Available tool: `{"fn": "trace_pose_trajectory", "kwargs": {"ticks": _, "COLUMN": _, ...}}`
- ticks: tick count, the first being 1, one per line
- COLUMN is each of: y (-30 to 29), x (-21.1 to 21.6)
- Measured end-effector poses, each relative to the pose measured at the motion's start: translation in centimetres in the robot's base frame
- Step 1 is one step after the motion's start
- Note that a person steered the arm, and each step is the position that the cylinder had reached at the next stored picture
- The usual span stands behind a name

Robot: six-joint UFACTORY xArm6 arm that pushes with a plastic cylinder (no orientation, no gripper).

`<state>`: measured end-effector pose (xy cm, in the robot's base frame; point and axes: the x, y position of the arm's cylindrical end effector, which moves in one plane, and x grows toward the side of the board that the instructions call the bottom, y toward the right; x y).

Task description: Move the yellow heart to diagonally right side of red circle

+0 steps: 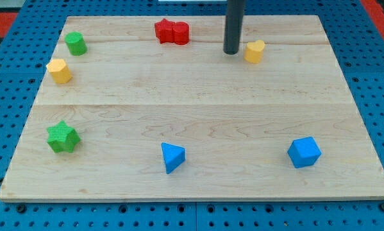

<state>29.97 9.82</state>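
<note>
The yellow heart [254,51] lies near the view's top, right of centre. My tip [231,52] stands just to the heart's left, close to it, with a small gap between them. The red circle [181,33] lies to the left of the tip, near the board's top edge. It touches a red star [164,31] on its left side. The heart is to the right of the red circle and slightly lower in the view.
A green circle [75,43] and a yellow hexagon [59,70] lie at the view's top left. A green star [63,136] is at the lower left. A blue triangle [172,156] is at bottom centre and a blue cube [304,152] at the lower right.
</note>
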Motion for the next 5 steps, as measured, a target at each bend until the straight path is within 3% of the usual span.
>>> {"fn": "trace_pose_trajectory", "kwargs": {"ticks": 1, "y": 5.4, "x": -3.6}}
{"fn": "trace_pose_trajectory", "kwargs": {"ticks": 2, "y": 10.9, "x": -4.2}}
{"fn": "trace_pose_trajectory", "kwargs": {"ticks": 3, "y": 12.1, "x": -0.4}}
{"fn": "trace_pose_trajectory", "kwargs": {"ticks": 5, "y": -5.1, "x": 1.1}}
